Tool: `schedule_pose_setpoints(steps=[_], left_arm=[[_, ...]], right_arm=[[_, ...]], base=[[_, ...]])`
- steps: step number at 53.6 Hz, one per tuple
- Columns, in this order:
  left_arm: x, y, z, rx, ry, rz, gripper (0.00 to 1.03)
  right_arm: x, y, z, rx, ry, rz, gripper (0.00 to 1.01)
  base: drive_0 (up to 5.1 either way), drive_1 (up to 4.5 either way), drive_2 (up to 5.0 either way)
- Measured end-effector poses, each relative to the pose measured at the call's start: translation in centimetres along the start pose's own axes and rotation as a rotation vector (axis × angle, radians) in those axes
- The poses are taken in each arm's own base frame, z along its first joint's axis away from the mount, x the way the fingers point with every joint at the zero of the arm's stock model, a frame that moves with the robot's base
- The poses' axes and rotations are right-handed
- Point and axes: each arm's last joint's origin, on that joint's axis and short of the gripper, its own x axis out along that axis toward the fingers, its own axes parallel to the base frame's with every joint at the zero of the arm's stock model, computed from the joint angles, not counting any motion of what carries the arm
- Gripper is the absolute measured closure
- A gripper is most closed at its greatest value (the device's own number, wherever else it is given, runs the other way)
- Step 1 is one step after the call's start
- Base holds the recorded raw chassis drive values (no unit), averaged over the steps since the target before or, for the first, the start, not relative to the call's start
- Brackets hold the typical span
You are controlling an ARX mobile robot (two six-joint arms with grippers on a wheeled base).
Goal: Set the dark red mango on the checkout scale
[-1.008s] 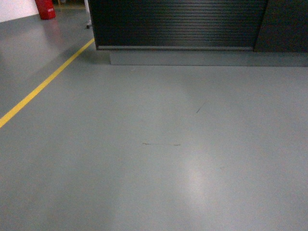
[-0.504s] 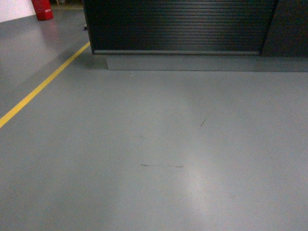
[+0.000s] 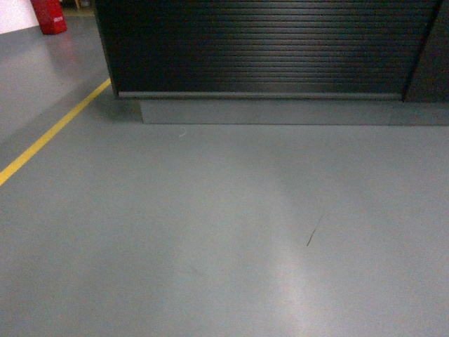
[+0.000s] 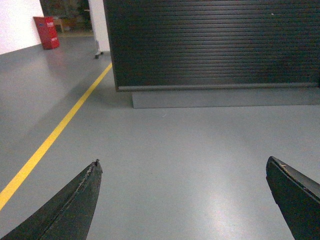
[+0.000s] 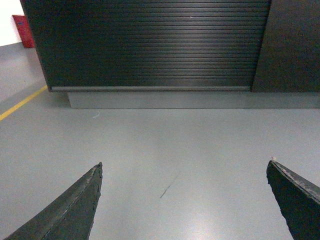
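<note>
The checkout (image 3: 266, 49) fills the top of the head view, showing only its horizontally ribbed black front above a grey plinth; it also shows as the checkout (image 4: 215, 45) in the left wrist view and the checkout (image 5: 150, 45) in the right wrist view. Its top is out of view. The dark red mango and the scale are out of view. My left gripper (image 4: 183, 162) is open over bare grey floor, nothing between its fingers. My right gripper (image 5: 185, 164) is open too, with only floor and a dark scuff mark between its fingers. Neither gripper appears in the head view.
A yellow floor line (image 3: 49, 133) runs diagonally at the left, also the yellow line (image 4: 55, 135). A red box (image 3: 48, 15) stands far back left. A plain black panel (image 5: 290, 45) adjoins the counter's right end. Grey floor (image 3: 224, 232) lies between me and the counter.
The counter front has grown larger and lower in the head view, and the floor scuff marks have slid down toward me: the base has rolled closer to the checkout.
</note>
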Motion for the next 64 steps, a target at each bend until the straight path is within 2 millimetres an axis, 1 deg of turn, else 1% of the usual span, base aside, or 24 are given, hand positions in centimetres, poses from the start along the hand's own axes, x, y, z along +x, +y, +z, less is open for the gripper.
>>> schedule_pose_setpoints(steps=[64], left_arm=[[0.0,-0.01,-0.04,0.0,0.004,-0.001,0.05]], right_arm=[[0.0,0.0,-0.01,0.0,0.001,0.001,0.03]], base=[[0.0,4.32,-4.3]])
